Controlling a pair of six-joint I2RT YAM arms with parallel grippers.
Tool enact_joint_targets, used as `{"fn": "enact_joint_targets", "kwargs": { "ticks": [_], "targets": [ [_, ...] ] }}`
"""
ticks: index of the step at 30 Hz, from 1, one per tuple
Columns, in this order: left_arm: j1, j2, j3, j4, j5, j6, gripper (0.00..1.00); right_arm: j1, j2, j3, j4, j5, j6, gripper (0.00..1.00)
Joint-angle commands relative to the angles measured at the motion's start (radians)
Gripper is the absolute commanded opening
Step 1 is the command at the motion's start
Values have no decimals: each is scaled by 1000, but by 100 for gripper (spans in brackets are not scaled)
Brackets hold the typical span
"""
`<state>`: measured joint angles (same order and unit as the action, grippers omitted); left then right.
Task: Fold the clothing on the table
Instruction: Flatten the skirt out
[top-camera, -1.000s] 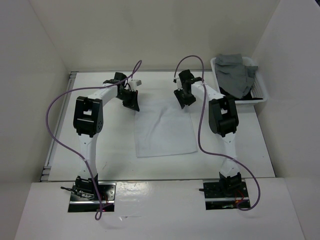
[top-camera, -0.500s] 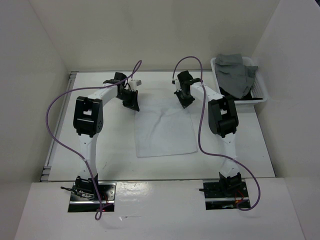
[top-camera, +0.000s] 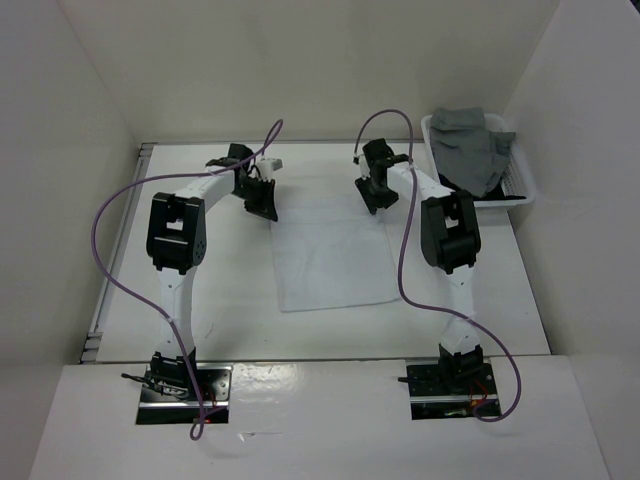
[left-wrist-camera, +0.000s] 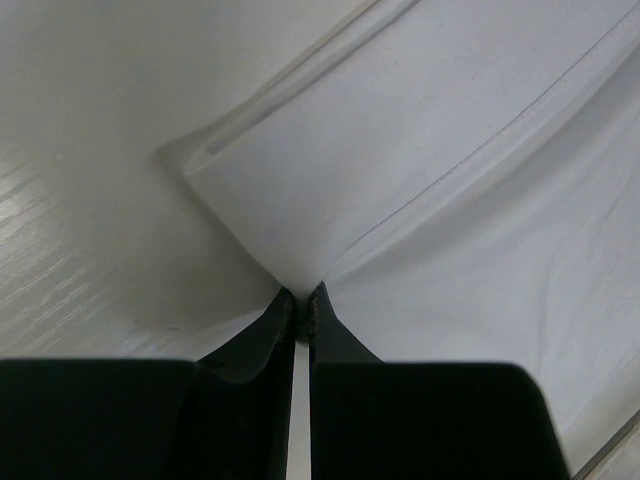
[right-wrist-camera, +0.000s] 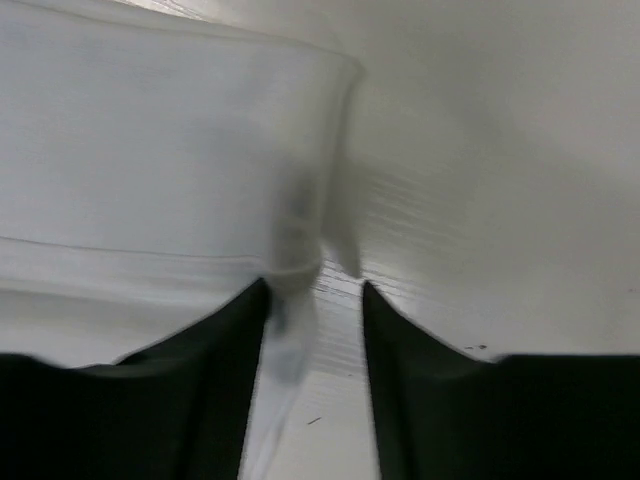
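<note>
The left gripper (left-wrist-camera: 302, 296) is pinched tight on the far left corner of the clothing (top-camera: 330, 255). The right gripper (right-wrist-camera: 315, 300) stands part-way apart at the far right corner, a blurred fold of the edge between its fingers, not clamped. The clothing lies flat in the middle of the table (top-camera: 220, 290), between the arms. A basket (top-camera: 522, 190) sits far right.

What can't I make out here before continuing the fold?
- Right wrist view: blur hides whether the right tool touches the clothing.
- Top view: the left tool and the right one cover the clothing's far corners.
- Top view: the basket contents under the grey garment are hidden.
</note>
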<state>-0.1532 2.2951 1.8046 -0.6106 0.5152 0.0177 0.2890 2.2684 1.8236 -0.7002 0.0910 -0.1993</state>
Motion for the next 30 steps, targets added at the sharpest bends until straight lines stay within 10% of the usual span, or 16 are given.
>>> {"fn": "enact_joint_targets", "kwargs": {
  "ticks": [1, 13, 30],
  "targets": [
    [20, 24, 51, -34, -93, 16, 2, -33, -10, 26, -15, 88, -5, 54],
    [49, 49, 270, -46, -172, 34, 69, -33, -29, 138, -67, 18, 23, 67],
    [27, 33, 148, 20, -63, -70, 75, -4, 33, 227, -111, -105, 41, 64]
  ]
}}
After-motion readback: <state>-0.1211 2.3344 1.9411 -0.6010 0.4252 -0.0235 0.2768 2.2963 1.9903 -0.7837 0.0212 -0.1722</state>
